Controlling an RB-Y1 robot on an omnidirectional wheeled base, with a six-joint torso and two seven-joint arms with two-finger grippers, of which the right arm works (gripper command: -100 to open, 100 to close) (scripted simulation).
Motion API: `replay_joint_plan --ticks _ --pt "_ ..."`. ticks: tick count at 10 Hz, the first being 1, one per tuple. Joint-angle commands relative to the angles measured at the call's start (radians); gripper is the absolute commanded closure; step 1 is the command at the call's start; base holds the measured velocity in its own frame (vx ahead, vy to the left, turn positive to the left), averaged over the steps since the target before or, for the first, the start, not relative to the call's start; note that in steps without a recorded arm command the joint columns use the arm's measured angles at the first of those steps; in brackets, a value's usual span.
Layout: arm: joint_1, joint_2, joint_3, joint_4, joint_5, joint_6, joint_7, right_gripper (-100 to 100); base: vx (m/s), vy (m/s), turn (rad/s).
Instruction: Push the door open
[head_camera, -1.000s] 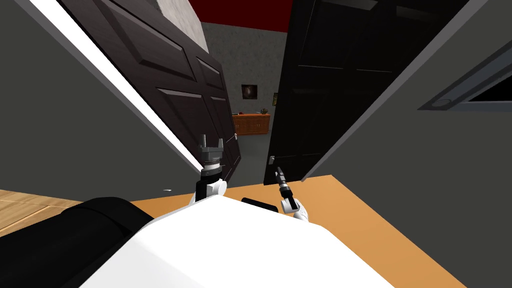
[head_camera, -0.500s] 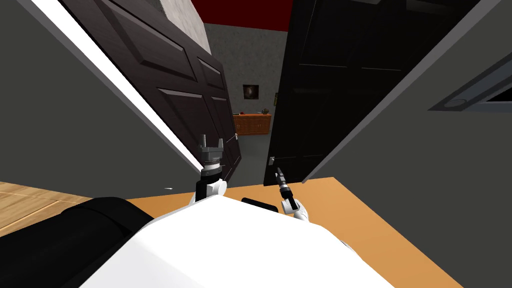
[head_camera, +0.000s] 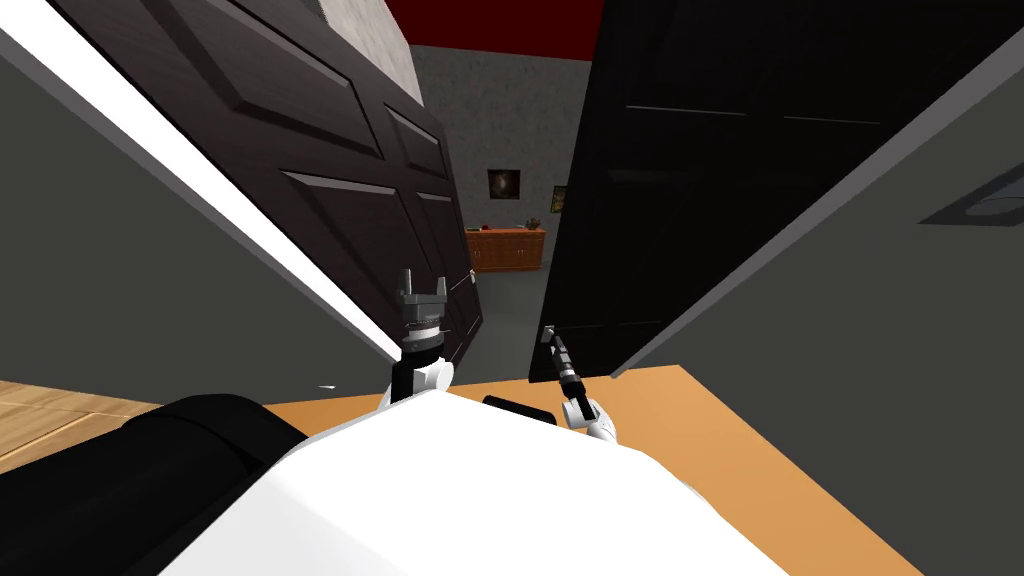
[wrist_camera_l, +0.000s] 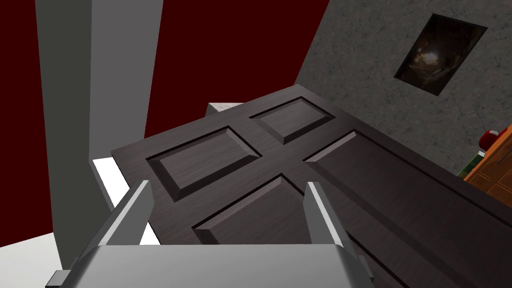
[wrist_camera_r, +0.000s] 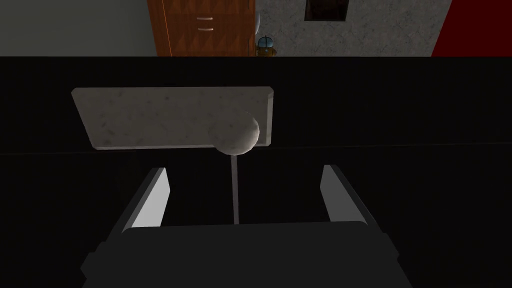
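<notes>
Fingers (wrist_camera_r: 152, 202) of the right pincer (wrist_camera_r: 245, 170) stand wide apart with nothing gripped between them, pointed square at the black door leaf (wrist_camera_r: 410, 150). A thin grey lever (wrist_camera_r: 234, 190) runs through the gap between them, up to a round hub (wrist_camera_r: 235, 136) on a speckled grey handle plate (wrist_camera_r: 160, 117) fixed to that leaf. Whether the lever touches the pincer I cannot tell. In the head view this pincer sits right at the leaf's free edge, just beside the plate. The black leaf is swung partly inward, on the right side of the doorway.

The left pincer (wrist_camera_l: 228, 183) is likewise spread open and empty, held close before the dark brown panelled leaf (wrist_camera_l: 320, 165), which is angled inward on the left side of the doorway.

Between the two leaves a gap opens onto a room with a grey speckled wall (head_camera: 500, 110). A dark framed picture (head_camera: 503, 183) hangs on it, with an orange-brown sideboard (head_camera: 507, 248) beneath. An orange floor (head_camera: 720, 440) lies on the near side of the doorway.
</notes>
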Motion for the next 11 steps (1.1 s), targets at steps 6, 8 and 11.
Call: replay_joint_plan --ticks 6,8,11 --pt "0.001 0.007 -0.009 0.009 -0.002 -0.006 0.009 100 0.124 0.033 0.017" --pt "0.001 0.007 -0.009 0.009 -0.002 -0.006 0.009 100 -0.019 -0.005 0.006" --pt "0.001 0.007 -0.009 0.009 -0.002 -0.006 0.009 100 -0.003 -0.001 -0.001"
